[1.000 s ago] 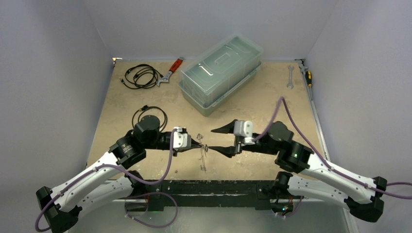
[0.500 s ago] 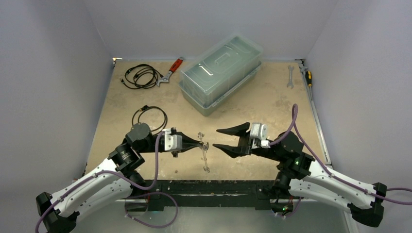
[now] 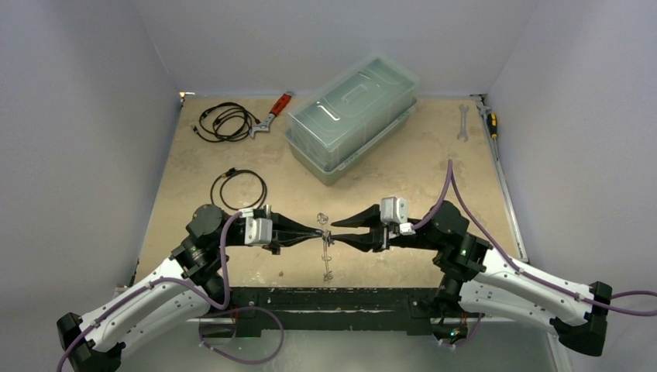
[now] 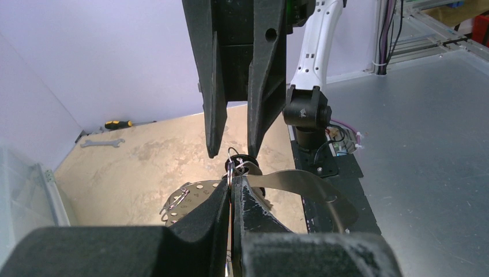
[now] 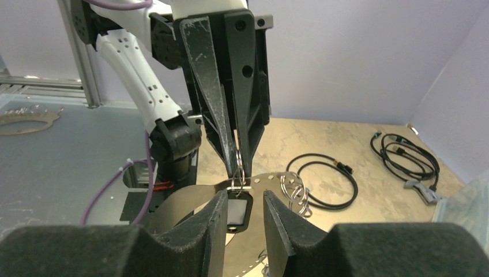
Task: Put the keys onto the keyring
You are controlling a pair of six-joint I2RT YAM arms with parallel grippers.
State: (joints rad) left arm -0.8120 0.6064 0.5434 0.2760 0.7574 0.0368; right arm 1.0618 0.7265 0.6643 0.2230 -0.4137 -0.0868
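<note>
The keyring [image 3: 326, 256] hangs edge-on between the two arms, above the table. In the wrist views it is a thin silvery band with holes [image 5: 268, 178] [image 4: 190, 193] and several small wire rings on it. My left gripper [image 3: 318, 232] [image 4: 232, 187] is shut on a small wire ring at the hoop's top rim. The key with the black-and-white tag [image 5: 237, 211] hangs from that ring. My right gripper [image 3: 337, 231] [image 5: 244, 199] is open, with one finger on each side of the tag and not touching it. The blue-tagged key is out of view.
A clear lidded plastic box [image 3: 352, 116] stands at the back centre. A coiled black cable [image 3: 227, 122] and a red-handled wrench [image 3: 273, 115] lie at the back left. A second cable loop [image 3: 239, 188] lies by the left arm. A wrench [image 3: 463, 122] and a screwdriver [image 3: 490, 120] lie at the back right.
My right gripper is still close to the left gripper's tips, and its jaws have narrowed around the hanging tag. The left gripper still holds the ring.
</note>
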